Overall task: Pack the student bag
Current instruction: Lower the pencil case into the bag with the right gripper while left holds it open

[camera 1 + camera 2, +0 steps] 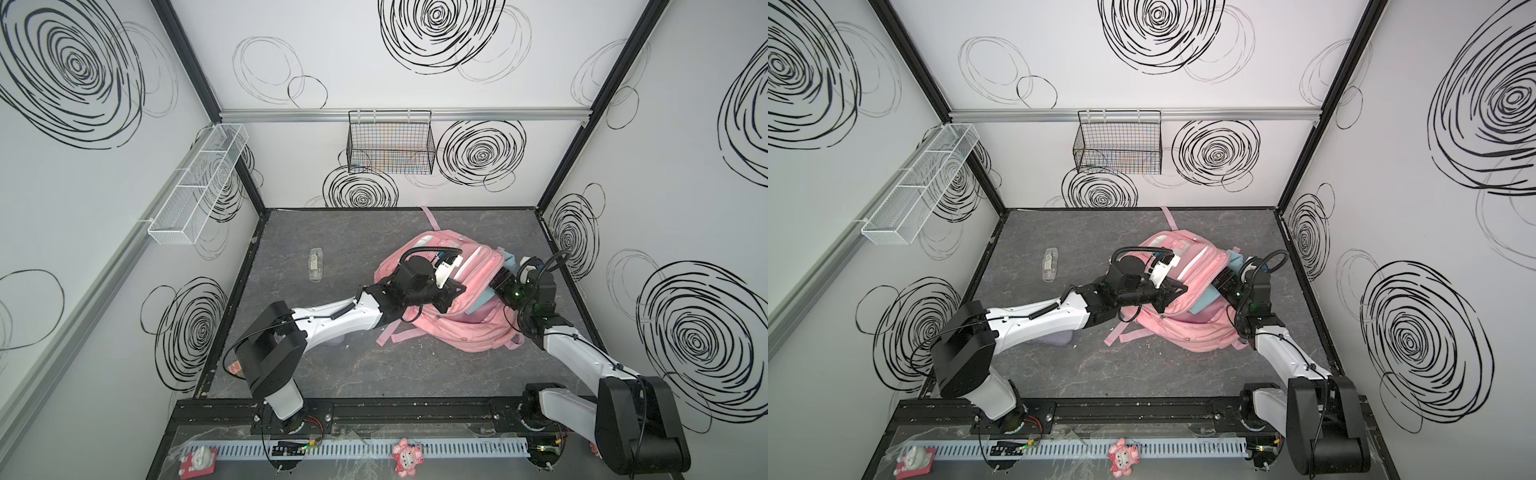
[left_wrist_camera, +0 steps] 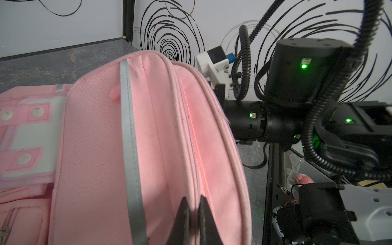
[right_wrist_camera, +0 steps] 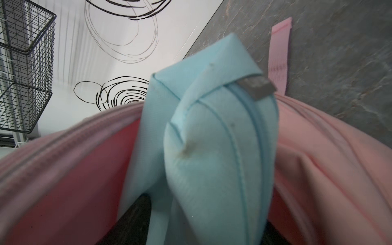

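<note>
The pink student bag lies right of the table's middle, its main compartment gaping toward the right arm. My left gripper is shut on the pink fabric beside a zip on the bag's upper flap, holding it up. A teal zip pouch sits partly inside the opening, one end sticking out. Around the pouch's near end my right gripper has its jaws spread wide, so it is open. The pouch hides most of both fingers.
A clear plastic case lies on the table to the left. A greyish-purple item shows under the left arm. A black wire basket hangs on the back wall, a white mesh shelf on the left wall. A pink strap trails toward the back.
</note>
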